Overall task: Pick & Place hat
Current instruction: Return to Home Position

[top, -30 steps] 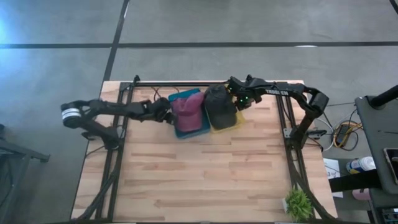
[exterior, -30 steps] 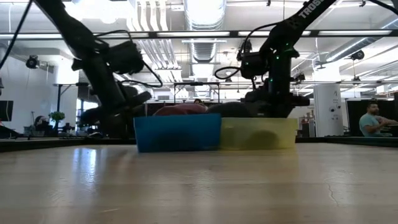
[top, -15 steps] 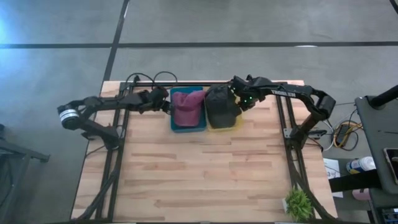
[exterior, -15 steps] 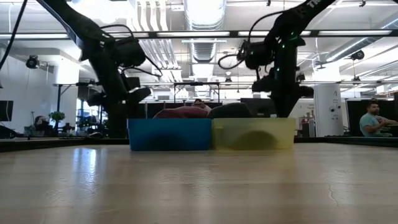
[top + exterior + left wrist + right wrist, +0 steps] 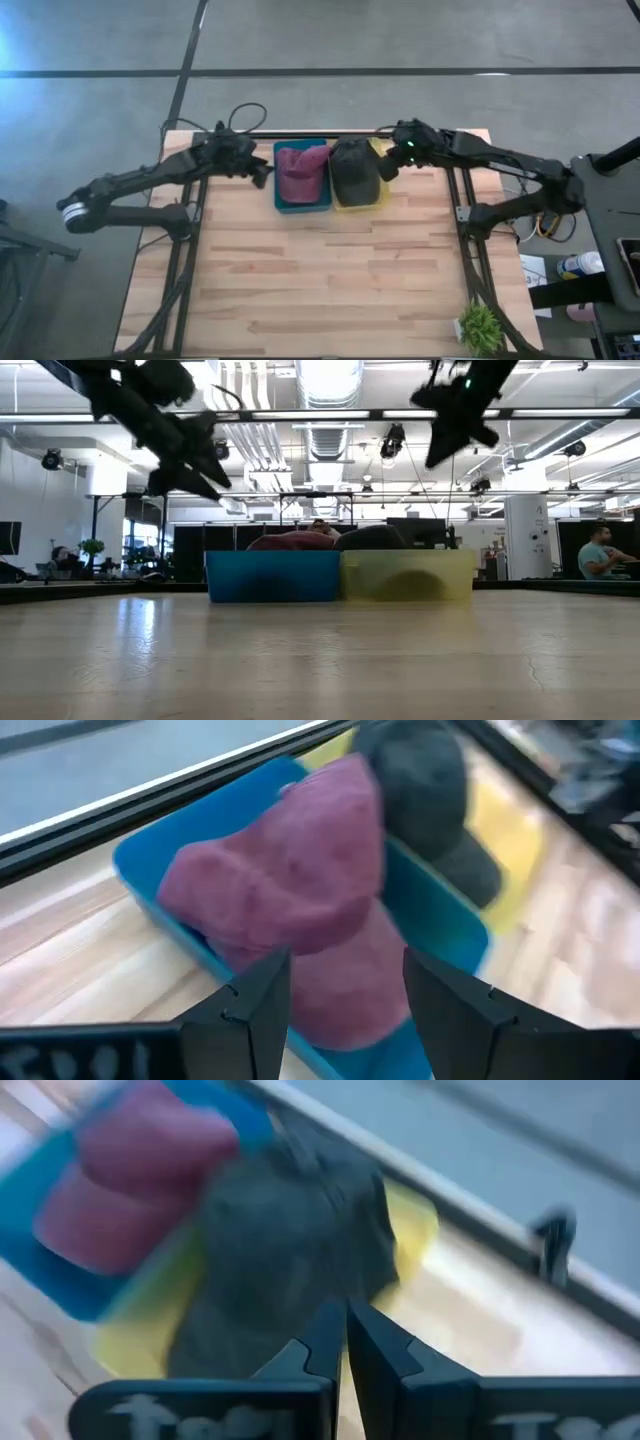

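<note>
A maroon hat (image 5: 303,175) lies in a blue bin (image 5: 281,205), and a dark grey hat (image 5: 355,172) lies in a yellow bin (image 5: 383,195) right beside it, near the table's far edge. My left gripper (image 5: 262,172) hangs open to the left of the blue bin, raised above it (image 5: 195,472). In the left wrist view its fingers (image 5: 345,985) stand apart over the maroon hat (image 5: 290,890). My right gripper (image 5: 385,170) is shut, raised right of the yellow bin (image 5: 445,448). It looks down on the dark hat (image 5: 290,1240).
The two bins (image 5: 275,575) (image 5: 410,573) stand side by side, touching. Black frame rails (image 5: 190,240) (image 5: 470,250) run along the table's left and right sides. A small green plant (image 5: 480,327) stands at the near right corner. The wood in front of the bins is bare.
Both grippers have risen well above the bins. The left one went nearly straight up; the right one did too. The blue bin, first skewed, turned square and now sits flush against the yellow one.
</note>
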`<state>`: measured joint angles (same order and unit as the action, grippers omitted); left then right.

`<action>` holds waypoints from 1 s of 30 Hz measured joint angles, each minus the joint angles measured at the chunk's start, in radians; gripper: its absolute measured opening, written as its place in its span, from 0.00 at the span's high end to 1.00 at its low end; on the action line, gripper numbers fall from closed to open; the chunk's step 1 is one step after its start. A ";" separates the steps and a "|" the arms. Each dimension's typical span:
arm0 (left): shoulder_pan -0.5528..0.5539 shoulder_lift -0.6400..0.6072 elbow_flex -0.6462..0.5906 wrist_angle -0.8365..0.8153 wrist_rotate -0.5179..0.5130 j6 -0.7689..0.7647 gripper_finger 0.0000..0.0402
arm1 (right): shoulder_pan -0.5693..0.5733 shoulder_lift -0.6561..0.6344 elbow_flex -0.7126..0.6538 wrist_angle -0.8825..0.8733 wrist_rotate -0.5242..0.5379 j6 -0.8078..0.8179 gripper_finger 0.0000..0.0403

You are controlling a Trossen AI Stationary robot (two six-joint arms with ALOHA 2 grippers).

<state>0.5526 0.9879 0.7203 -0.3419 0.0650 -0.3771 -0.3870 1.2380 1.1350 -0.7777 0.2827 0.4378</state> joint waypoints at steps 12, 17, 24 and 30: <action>-0.014 -0.314 -0.021 -0.148 0.362 -0.056 0.54 | 0.348 -0.214 -0.031 0.124 0.258 0.188 0.96; -0.023 -0.433 -0.025 -0.146 0.528 0.004 0.54 | 0.484 -0.240 -0.051 0.181 0.140 0.183 0.96; -0.034 -0.638 -0.133 -0.061 0.653 -0.005 0.54 | 0.652 -0.242 -0.229 0.482 0.206 0.239 0.96; -0.034 -0.807 -0.338 0.370 0.842 -0.248 0.54 | 0.682 -0.257 -0.476 0.941 0.213 0.176 0.96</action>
<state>0.5182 0.1808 0.3818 0.0279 0.9066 -0.6247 0.2946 0.9814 0.6591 0.1632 0.4954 0.6136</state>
